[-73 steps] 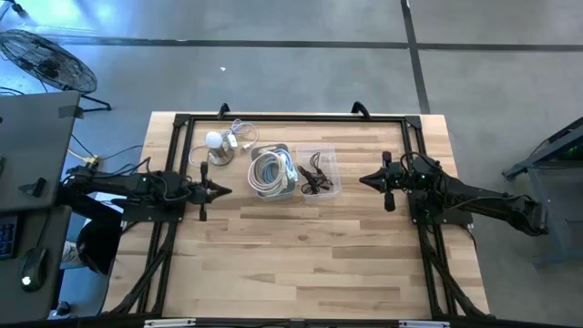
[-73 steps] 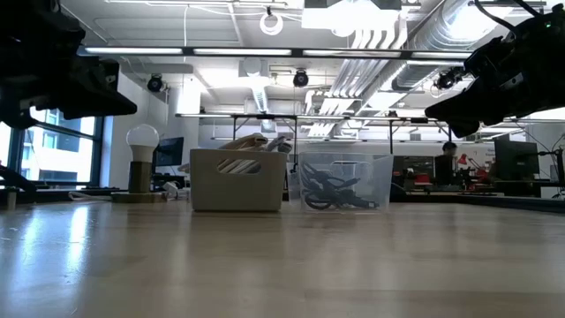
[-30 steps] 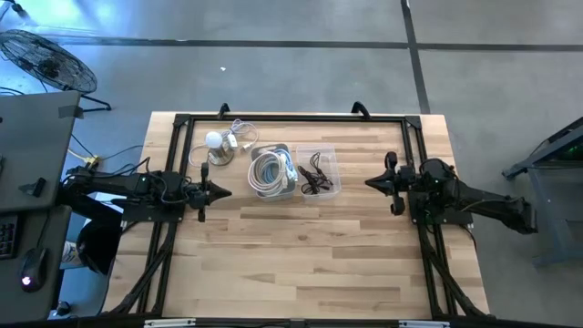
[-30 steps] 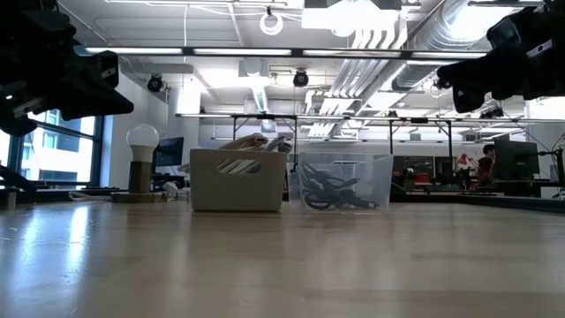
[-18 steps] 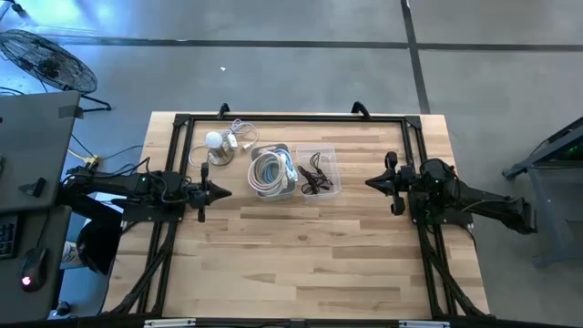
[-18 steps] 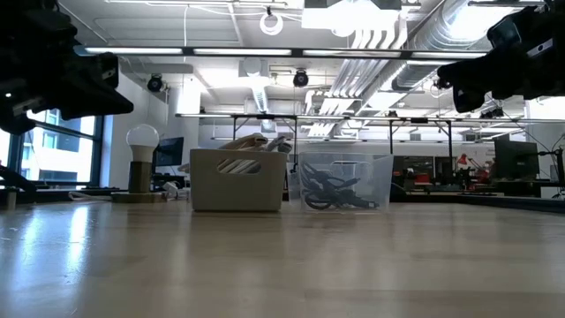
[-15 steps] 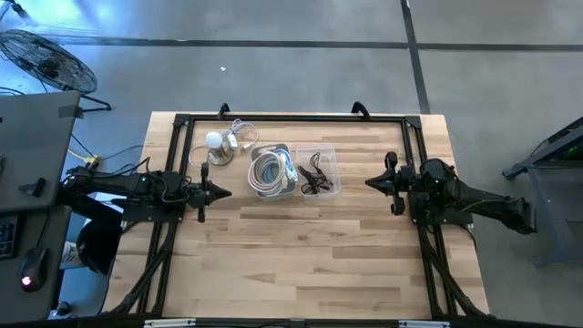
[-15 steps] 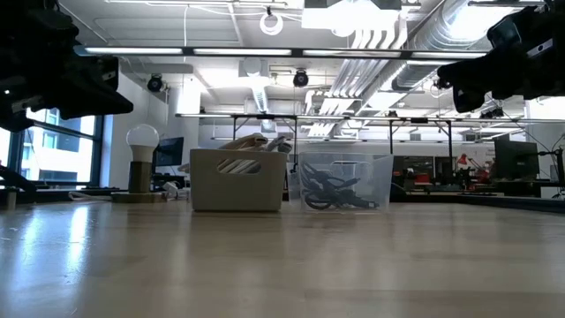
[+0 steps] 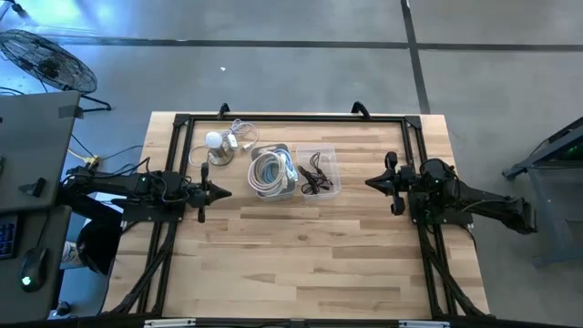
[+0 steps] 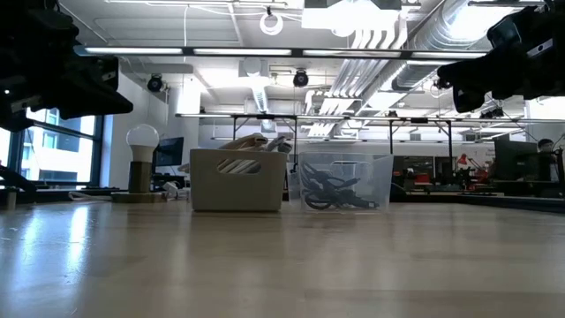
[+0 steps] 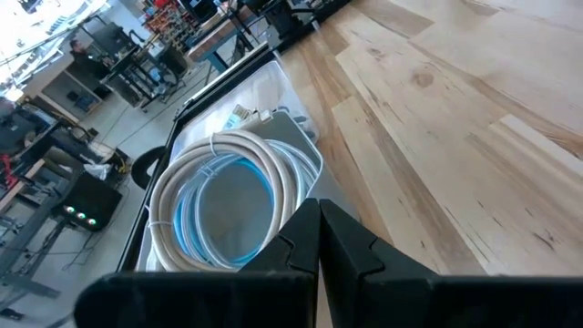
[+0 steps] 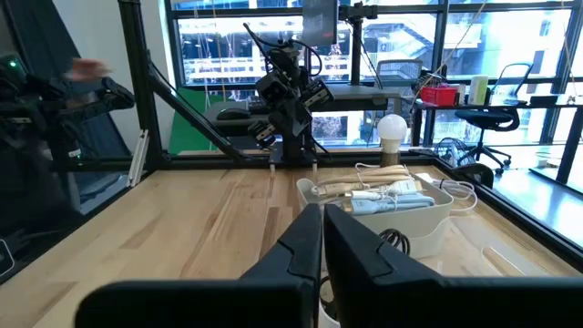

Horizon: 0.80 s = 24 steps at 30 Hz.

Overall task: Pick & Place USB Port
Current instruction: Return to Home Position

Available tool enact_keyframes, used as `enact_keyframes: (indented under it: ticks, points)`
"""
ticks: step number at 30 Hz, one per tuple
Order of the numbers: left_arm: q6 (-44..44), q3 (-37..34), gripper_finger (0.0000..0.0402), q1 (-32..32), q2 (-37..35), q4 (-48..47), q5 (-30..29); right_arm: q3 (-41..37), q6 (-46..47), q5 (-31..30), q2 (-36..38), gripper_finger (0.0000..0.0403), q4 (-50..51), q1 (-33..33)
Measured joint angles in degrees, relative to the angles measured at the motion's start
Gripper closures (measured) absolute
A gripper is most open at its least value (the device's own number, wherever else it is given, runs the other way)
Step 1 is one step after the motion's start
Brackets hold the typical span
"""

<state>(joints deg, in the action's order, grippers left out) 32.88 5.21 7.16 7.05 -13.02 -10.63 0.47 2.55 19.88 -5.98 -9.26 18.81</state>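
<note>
A white bin (image 9: 271,170) holding coiled white cable (image 11: 223,187) stands beside a clear bin (image 9: 319,171) of dark tangled cords (image 10: 334,193), near the table's far edge. I cannot pick out a USB port among them. My left gripper (image 9: 223,191) hovers shut above the table, left of the white bin, pointing at it; its shut fingers (image 11: 319,208) show in the left wrist view. My right gripper (image 9: 369,182) hovers shut to the right of the clear bin, well above the wood, with its fingers (image 12: 322,211) pointing at the bins.
A round-bulb lamp (image 9: 215,142) with white cords stands at the far left, to the left of the white bin. A black frame (image 9: 291,117) runs along the table's far edge and sides. Bare wood (image 9: 301,255) fills the near half of the table. A person (image 10: 543,150) shows in the room behind.
In the last second neither arm moves. Before that, the right gripper drew back a little toward the table's right edge and rose.
</note>
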Motion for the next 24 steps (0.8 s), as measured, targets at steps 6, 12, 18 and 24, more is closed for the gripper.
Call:
enact_keyframes:
  ticks: [6,12,18,24]
  points:
    - [0.02,0.00,0.0401,0.00,-0.41,0.00,0.02,0.00,0.01,0.00,0.00,0.0398,0.00,0.00]
    - [0.02,0.00,0.0401,0.00,-7.06,0.05,-0.24,0.00,-0.01,0.00,0.00,0.0396,0.00,0.02]
    - [0.04,1.37,0.0401,-0.02,-6.69,0.11,-0.36,0.00,0.00,0.00,-0.01,0.0394,0.09,0.02]
    - [0.04,1.57,0.0401,-0.02,-6.67,-0.12,-0.37,0.00,0.00,0.00,-0.04,0.0397,0.15,0.02]
